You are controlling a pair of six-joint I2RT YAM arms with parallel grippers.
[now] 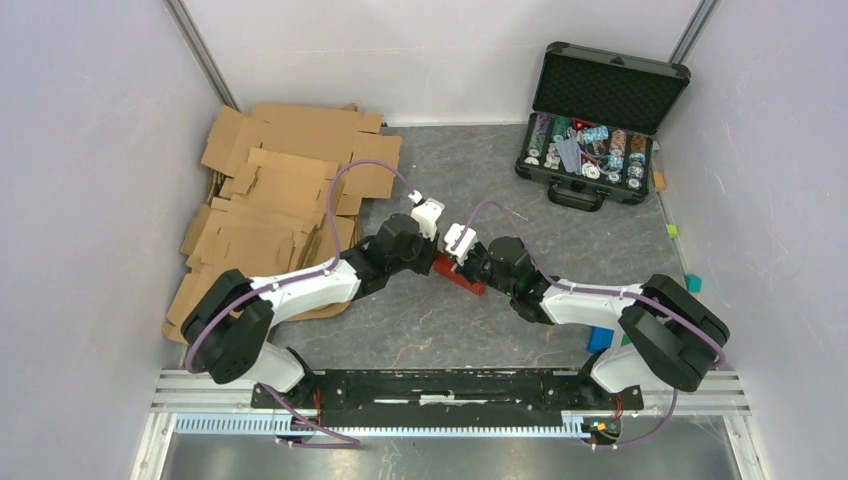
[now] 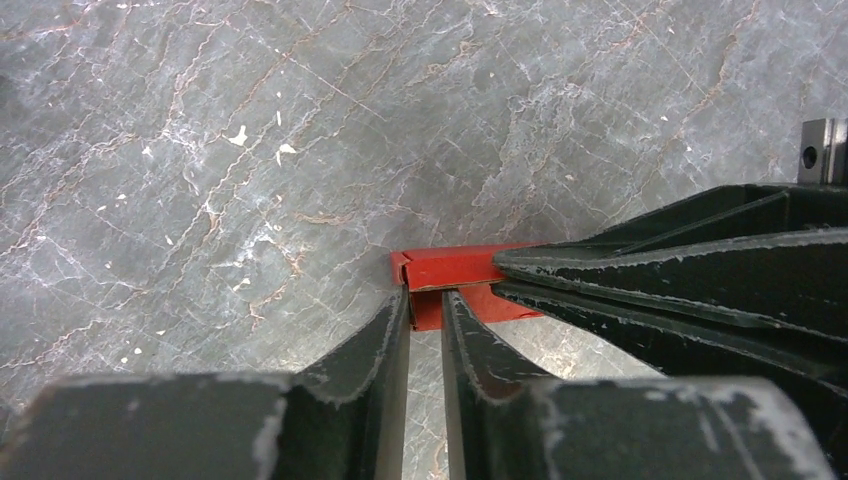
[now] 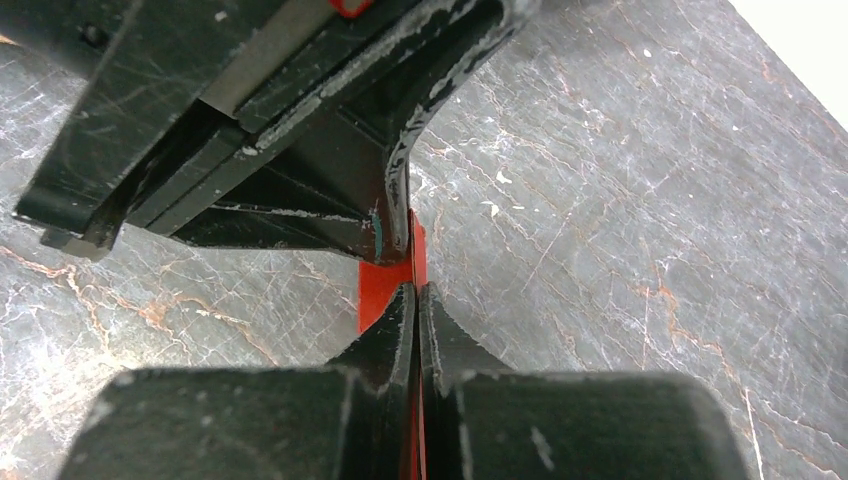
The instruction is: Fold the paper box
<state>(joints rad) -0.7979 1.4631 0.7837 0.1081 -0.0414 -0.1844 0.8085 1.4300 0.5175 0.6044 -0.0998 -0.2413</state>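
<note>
**Top external view.** The two arms reach inward and meet near the middle of the grey marbled worktop [image 1: 450, 160]. The left gripper [image 1: 441, 260] and the right gripper [image 1: 468, 268] stand tip to tip over the paper box [image 1: 462, 279], of which only a low red strip shows below the fingers. Brown cardboard sheets [image 1: 285, 185] are heaped at the far left corner. An open black case of poker chips [image 1: 596, 125] sits at the far right corner. The state of the jaws cannot be read from this height.

**Left wrist view.** The red corner of the paper box [image 2: 448, 268] is held above the worktop, with one thin wall standing up between the left gripper's [image 2: 426, 308] fingers. The jaws stand narrowly apart, with a slim gap on either side of that wall. It cannot be told whether either pad touches the wall. The right gripper's fingers [image 2: 600, 262] enter from the right edge and lie along the adjoining wall.

**Right wrist view.** The right gripper [image 3: 414, 292] has its jaws pressed together on a red wall of the paper box [image 3: 375, 292]. A thin red line runs down the seam between the two fingers, a grip that neither of the other views shows. The left gripper's fingers [image 3: 392, 190] come down from above onto the same red corner.
</note>
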